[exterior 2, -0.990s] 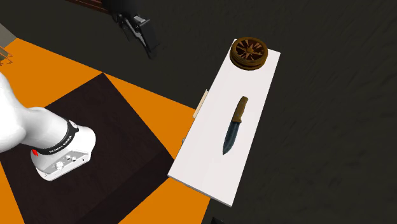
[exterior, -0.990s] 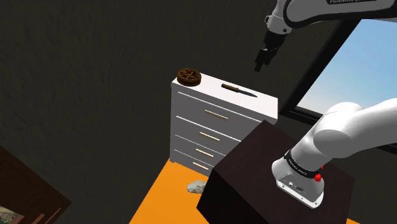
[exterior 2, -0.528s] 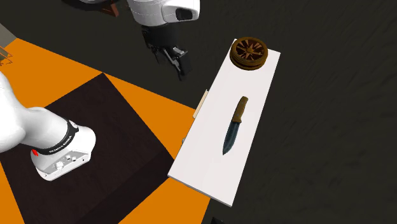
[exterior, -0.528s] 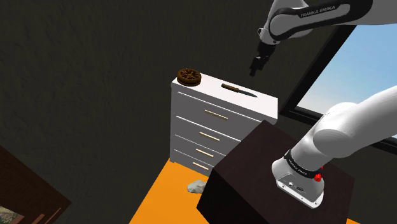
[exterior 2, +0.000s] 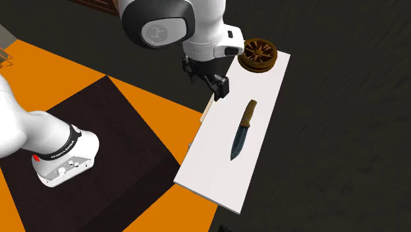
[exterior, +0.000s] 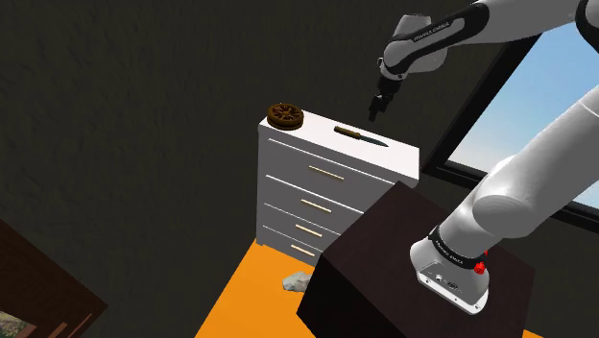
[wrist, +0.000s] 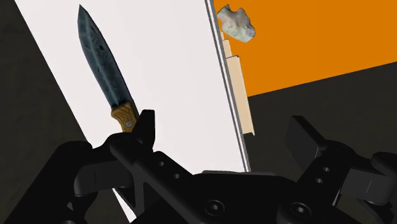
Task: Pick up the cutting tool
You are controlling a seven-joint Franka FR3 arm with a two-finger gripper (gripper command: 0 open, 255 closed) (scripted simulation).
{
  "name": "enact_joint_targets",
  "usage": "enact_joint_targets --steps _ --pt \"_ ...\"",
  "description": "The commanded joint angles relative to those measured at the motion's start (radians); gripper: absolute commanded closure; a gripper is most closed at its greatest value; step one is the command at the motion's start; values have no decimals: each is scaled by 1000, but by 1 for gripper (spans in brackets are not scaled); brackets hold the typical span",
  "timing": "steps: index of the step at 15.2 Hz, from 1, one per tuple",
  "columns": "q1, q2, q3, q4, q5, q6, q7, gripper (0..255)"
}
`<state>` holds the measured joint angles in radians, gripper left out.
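Knife (exterior: 361, 135) lies flat on the white top of the dresser (exterior: 326, 178), about mid-length. It has a brown handle and a dark mottled blade. The handle end is toward the brown wheel (exterior: 285, 115), which sits at one end of the top, and the blade tip points away from it. Knife and wheel are well apart.

Claw (exterior: 374, 109) hangs in the air above the dresser, clear of the top in the shoulder view. In the second exterior view the claw (exterior 2: 219, 89) sits over the drawer-side edge, near the handle of the knife (exterior 2: 242, 130).

Wrist view: the claw (wrist: 224, 124) is spread and its fingers (wrist: 146, 121) are wide apart with nothing between them. One finger covers the butt of the knife (wrist: 105, 70) (overlap only, contact not shown).

A grey rock (wrist: 236, 22) lies on the orange floor (exterior 2: 53, 72) near the dresser base. The arm's dark stand (exterior 2: 112, 138) is beside the dresser.
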<state>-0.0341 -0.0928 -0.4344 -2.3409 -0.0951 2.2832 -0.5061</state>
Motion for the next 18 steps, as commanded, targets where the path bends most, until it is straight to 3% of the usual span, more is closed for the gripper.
enact_joint_targets --steps 1,5,10,16,18 --pt "-3 85 -19 36 50 42 -65 0" --pt "-33 260 -25 135 169 94 -197 0" --pt "-111 471 16 290 299 121 -334 0" --pt "-220 715 81 523 388 110 -437 0" --pt "-227 734 88 534 394 118 -441 0"
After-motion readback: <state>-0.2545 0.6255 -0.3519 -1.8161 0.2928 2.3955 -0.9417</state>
